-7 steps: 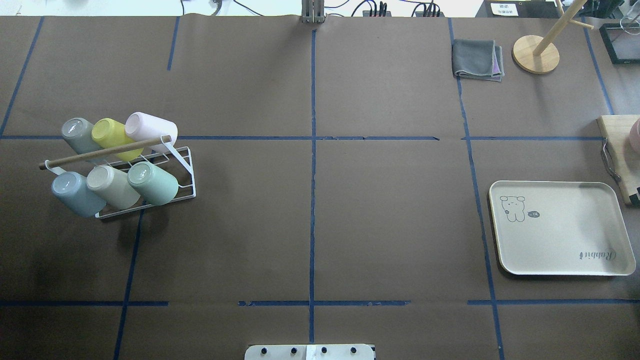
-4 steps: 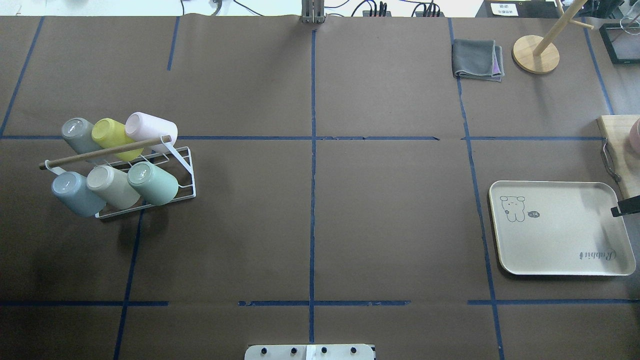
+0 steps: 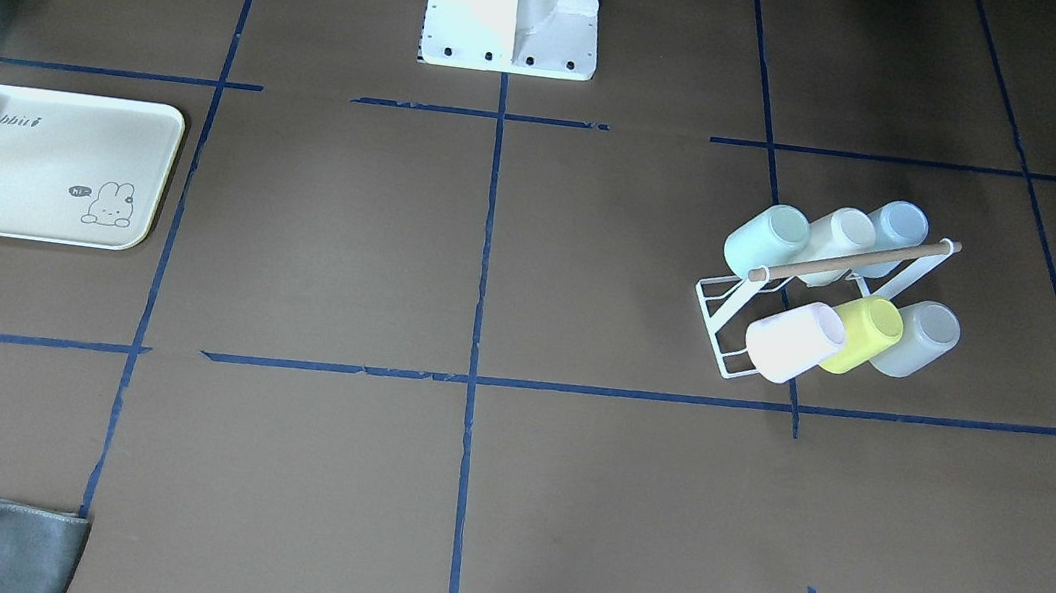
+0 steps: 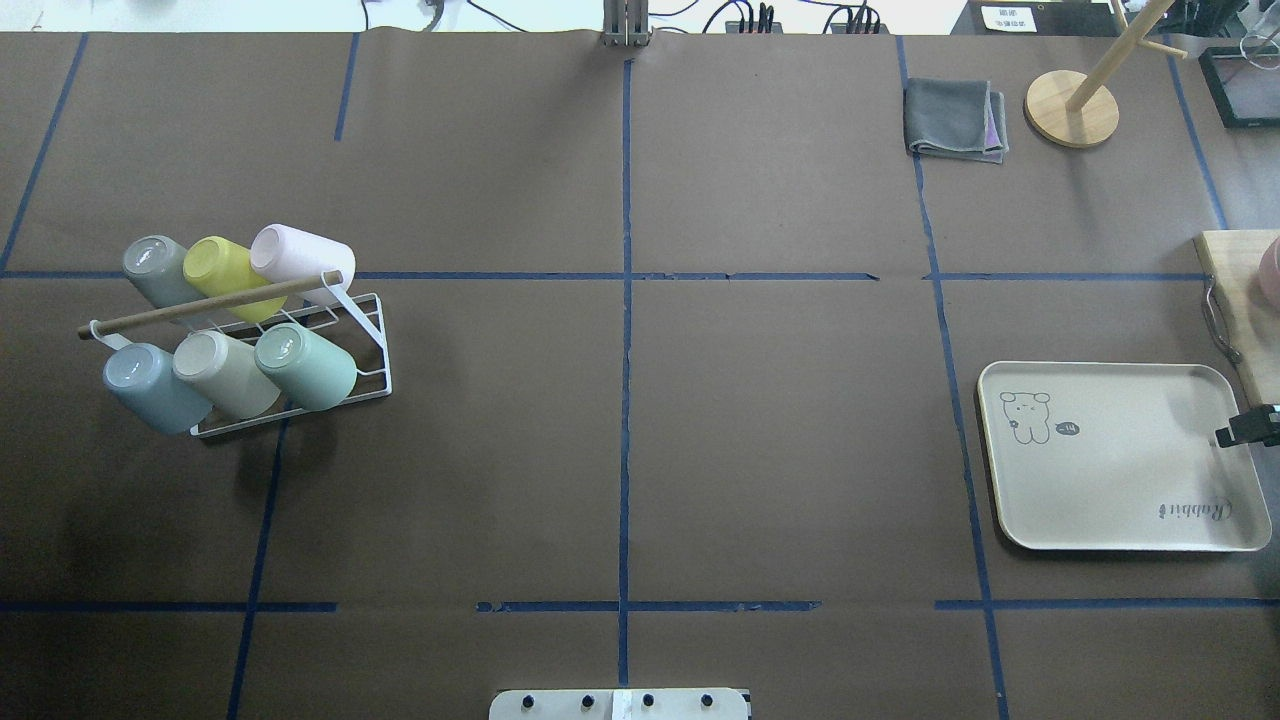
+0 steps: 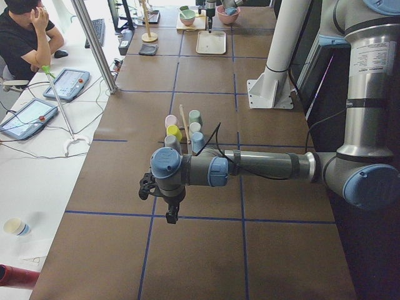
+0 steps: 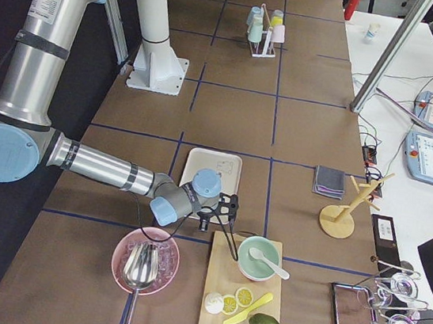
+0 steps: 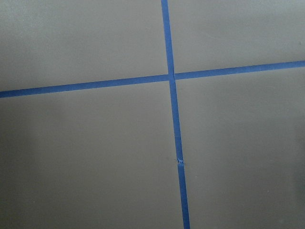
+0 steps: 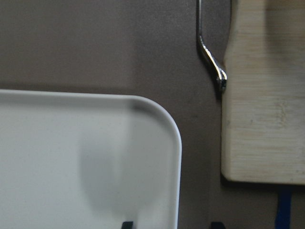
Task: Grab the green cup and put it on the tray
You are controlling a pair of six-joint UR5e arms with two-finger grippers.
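**Green cup racked, right tool over tray**

The left tool (image 5: 169, 216) hung above bare table (image 7: 90, 162); wide or narrow, I cannot tell. Beyond it the green cup (image 4: 312, 370) sat on a white wire rack (image 4: 378, 345), long axis tilted, base raised, mouth down. Far from that cup, the right tool (image 4: 1228, 434), fingertips (image 8: 127, 224) partly open, closing and empty, hovered over a corner of the tray (image 4: 1110, 480), lettered "Rabbit" in script, beside a wooden board (image 8: 259, 119).
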